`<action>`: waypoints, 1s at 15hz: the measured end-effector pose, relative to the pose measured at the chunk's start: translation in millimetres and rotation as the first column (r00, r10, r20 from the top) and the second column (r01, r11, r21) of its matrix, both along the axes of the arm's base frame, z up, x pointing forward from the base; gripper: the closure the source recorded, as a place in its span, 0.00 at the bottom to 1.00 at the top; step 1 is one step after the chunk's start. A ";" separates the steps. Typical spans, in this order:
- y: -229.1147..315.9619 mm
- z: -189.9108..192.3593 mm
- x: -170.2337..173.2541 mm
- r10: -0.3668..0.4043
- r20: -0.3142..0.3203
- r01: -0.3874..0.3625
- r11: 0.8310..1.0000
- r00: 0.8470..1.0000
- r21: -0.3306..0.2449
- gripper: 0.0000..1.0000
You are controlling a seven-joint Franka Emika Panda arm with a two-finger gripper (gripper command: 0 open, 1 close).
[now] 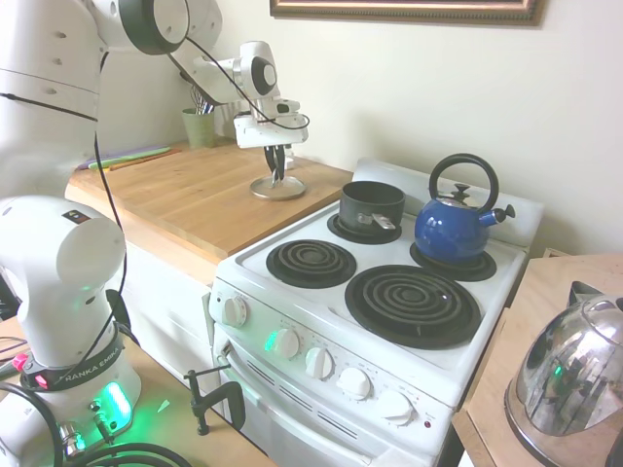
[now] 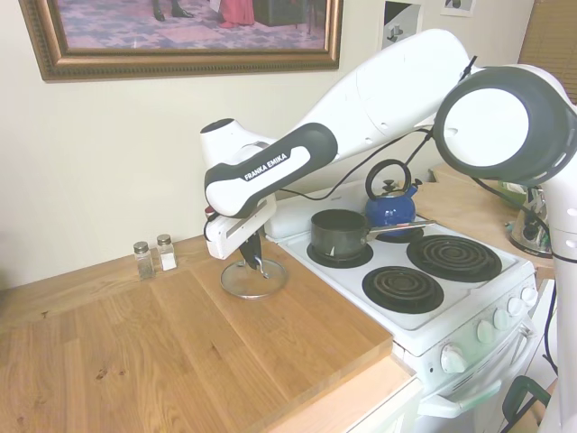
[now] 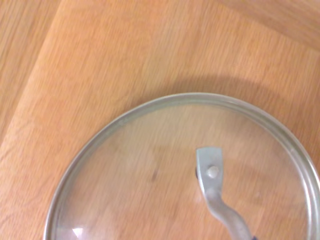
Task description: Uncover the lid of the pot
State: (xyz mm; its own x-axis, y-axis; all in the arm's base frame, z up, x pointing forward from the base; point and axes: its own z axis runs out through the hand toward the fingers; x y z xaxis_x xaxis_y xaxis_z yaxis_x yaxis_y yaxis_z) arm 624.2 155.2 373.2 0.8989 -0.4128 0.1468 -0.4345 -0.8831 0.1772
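Although the saucepan sits uncovered on the stove's back burner, at about nine o'clock from the blue kettle, its glass lid now rests flat on the wooden worktop, well apart from it. The gripper stands directly over the lid, jaws apparently closed around its upright loop handle, though the contact is too small to confirm. The lid is likely light but rigid, fragile and slippery at its metal rim, so that central handle is the safest hold.
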 end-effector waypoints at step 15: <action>-11.6 8.6 -12.4 -0.003 0.040 0.002 1.000 0.999 0.011 0.00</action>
